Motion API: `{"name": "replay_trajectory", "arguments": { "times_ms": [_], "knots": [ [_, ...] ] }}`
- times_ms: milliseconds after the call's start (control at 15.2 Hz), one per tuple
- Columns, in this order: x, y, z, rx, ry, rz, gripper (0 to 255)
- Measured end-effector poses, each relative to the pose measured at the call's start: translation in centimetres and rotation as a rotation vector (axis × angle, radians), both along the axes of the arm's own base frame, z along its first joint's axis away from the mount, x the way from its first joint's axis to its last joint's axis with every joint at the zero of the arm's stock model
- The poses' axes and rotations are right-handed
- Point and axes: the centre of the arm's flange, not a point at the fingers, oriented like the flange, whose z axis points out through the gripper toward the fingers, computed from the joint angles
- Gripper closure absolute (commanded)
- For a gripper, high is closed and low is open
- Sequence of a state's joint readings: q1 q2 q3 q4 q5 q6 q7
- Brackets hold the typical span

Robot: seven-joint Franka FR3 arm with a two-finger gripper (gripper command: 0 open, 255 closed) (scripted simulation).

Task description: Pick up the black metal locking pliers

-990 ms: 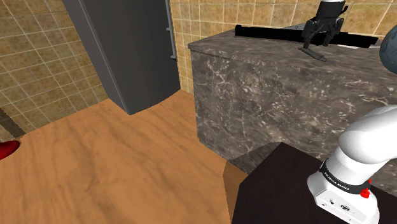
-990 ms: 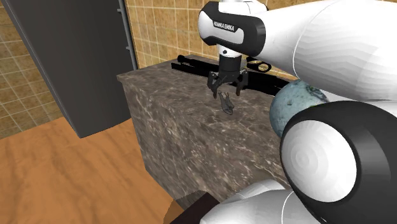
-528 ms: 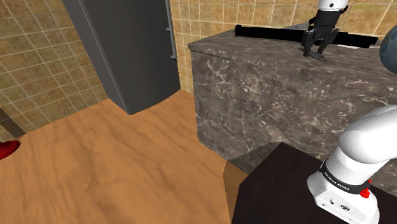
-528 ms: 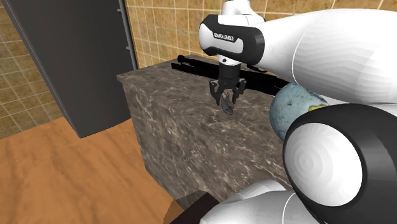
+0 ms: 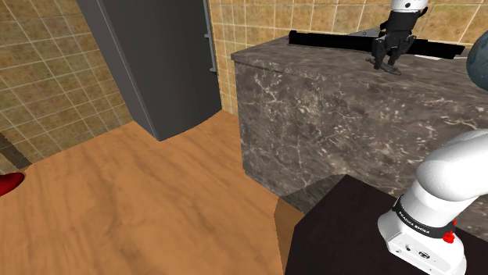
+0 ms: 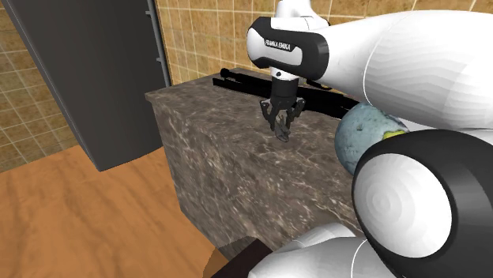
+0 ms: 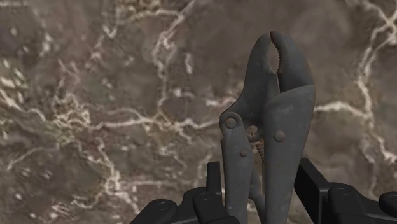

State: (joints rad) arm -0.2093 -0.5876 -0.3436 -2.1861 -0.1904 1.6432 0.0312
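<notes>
Grey cabinet (image 5: 156,62) stands tall at the shoulder view's left, just beside the dark marble bench (image 5: 313,101). Toward the bench's far right end the dark grey pliers (image 7: 267,127) lie flat on the stone. The hand (image 7: 262,167) is clamped on their two handles, one finger against each.

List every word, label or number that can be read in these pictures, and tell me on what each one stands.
"FRANKA EMIKA": white letters on the arm's black wrist housing, second exterior view.
White lettering on the black band of the arm's lower link, shoulder view: too small to read.
The pliers and the marbled countertop carry no text that can be seen.
</notes>
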Motion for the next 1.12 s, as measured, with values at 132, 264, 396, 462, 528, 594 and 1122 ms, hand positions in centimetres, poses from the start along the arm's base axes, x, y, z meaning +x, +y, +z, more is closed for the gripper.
{"name": "replay_trajectory", "arguments": {
  "times_ms": [132, 264, 396, 462, 528, 594, 1122],
  "knots": [
    [0.0, -0.1, 0.1, 0.001, 0.004, 0.0, 255],
    [-0.1, -0.1, 0.8, 0.002, 0.008, -0.001, 255],
    [-0.1, -0.1, 1.8, 0.003, 0.009, -0.001, 255],
    [-0.1, -0.2, 2.3, 0.003, 0.009, -0.001, 255],
    [0.0, -0.2, 2.9, 0.003, 0.009, -0.001, 255],
    [0.0, -0.2, 3.3, 0.003, 0.009, -0.001, 255],
    [0.0, -0.2, 7.2, 0.003, 0.009, -0.001, 255]
  ]
}}
